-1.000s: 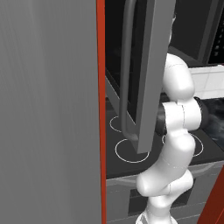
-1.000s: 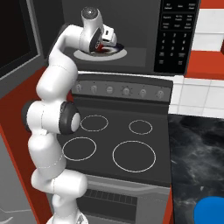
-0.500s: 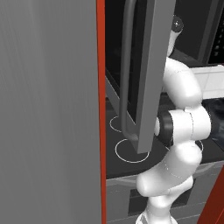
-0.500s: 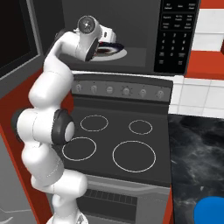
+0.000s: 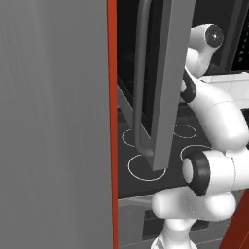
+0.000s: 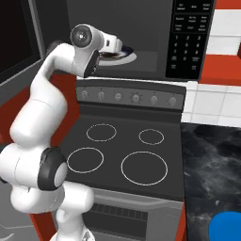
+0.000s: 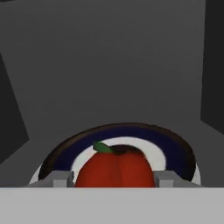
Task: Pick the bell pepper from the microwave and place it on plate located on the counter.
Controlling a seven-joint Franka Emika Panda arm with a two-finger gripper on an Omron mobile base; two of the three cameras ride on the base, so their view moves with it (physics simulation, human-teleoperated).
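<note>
The picking step is in hand: inside the open microwave the claw reaches the bell pepper, which sits on a dark-rimmed dish. Its fingertips flank the pepper; whether they grip I cannot tell. Next comes closing, lifting out, then carrying to the blue plate on the desk.

Bell pepper on dish inside microwave

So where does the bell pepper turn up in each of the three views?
Left base view: I can't pick it out.
Right base view: inside the open microwave, hidden on the dish behind the wrist.
Hand view: bell pepper bottom centre, between the fingertips.
Shared landmark: the stove rings in both base views.
</note>
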